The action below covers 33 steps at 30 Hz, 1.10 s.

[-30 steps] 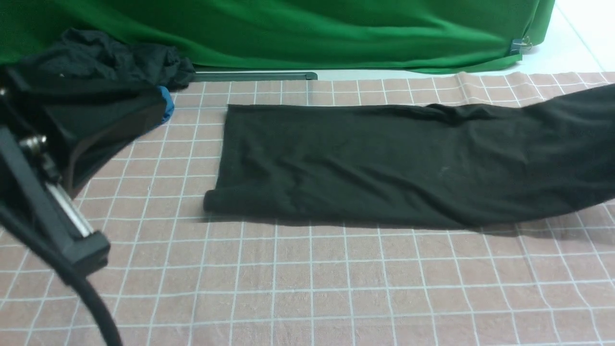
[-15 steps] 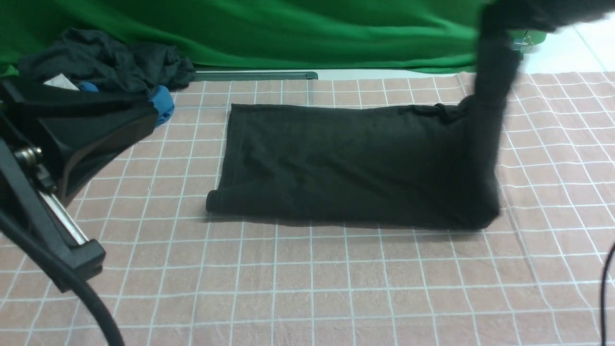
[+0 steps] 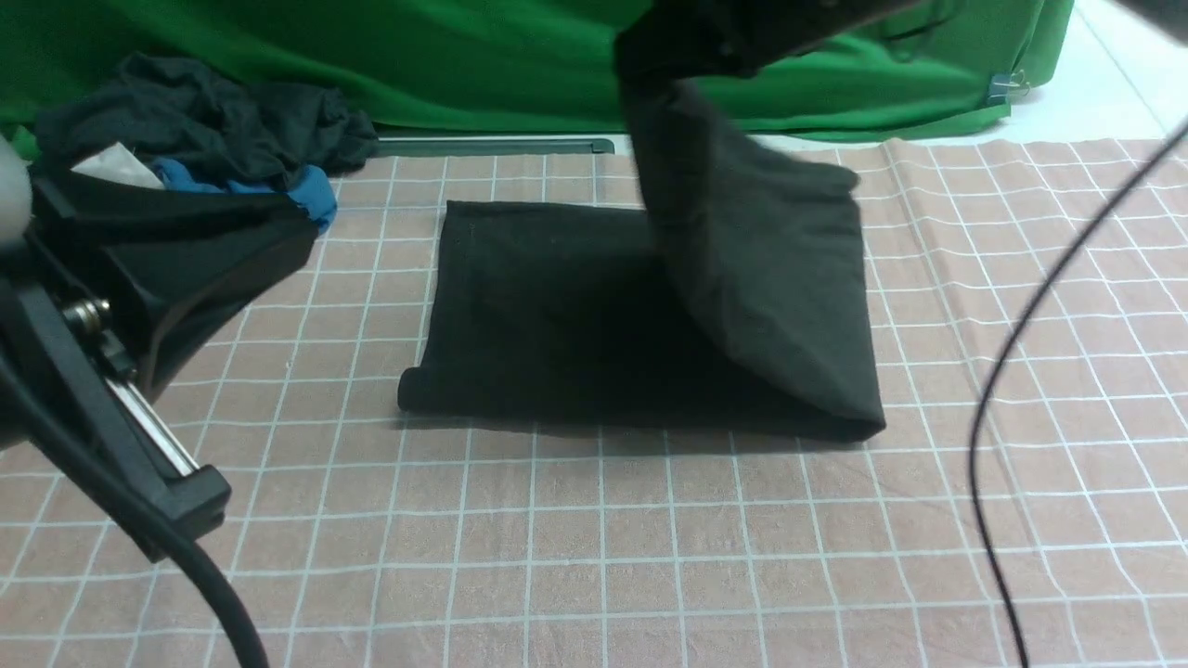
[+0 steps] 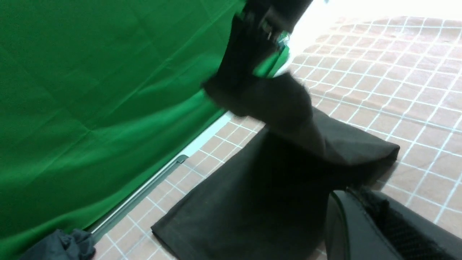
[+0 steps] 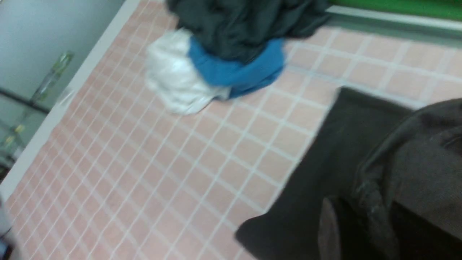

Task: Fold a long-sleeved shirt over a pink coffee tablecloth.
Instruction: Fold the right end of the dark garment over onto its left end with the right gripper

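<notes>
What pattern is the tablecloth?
The tablecloth is dusty pink with a thin white grid; clearest in front view.

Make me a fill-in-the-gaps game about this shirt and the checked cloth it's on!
The long-sleeved shirt is ____ in colour. It lies on a pink tablecloth crossed by thin ____ lines. The backdrop cloth behind it is ____. The heap of garments shows dark, white and ____ pieces.
Missing words: black, white, green, blue.
</notes>
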Each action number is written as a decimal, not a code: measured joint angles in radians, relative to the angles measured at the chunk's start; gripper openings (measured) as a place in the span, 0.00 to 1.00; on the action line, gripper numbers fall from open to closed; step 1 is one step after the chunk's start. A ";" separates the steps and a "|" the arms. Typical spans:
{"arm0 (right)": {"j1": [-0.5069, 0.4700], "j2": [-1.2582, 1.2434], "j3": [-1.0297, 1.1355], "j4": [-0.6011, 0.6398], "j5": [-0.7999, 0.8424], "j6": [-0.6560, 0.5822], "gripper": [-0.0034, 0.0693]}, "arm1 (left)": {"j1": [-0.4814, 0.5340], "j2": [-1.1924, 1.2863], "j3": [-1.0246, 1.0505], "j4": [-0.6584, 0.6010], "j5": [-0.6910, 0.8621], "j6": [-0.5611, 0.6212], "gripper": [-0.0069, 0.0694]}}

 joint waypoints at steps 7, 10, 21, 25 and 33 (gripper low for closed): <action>0.059 0.118 -0.105 0.000 0.012 0.028 0.16 | 0.000 0.000 0.000 0.008 -0.003 -0.005 0.11; 0.079 0.136 -0.109 0.001 0.000 0.028 0.16 | 0.000 0.000 0.000 0.008 -0.004 -0.006 0.11; 0.110 0.192 -0.110 0.013 -0.132 0.041 0.17 | 0.000 0.000 0.000 0.011 -0.004 -0.035 0.11; 0.129 0.202 -0.110 0.024 -0.165 0.074 0.37 | 0.000 0.000 0.000 0.011 0.001 -0.044 0.11; 0.130 0.160 -0.110 0.021 -0.120 0.079 0.75 | 0.000 -0.001 0.000 0.035 0.027 -0.059 0.11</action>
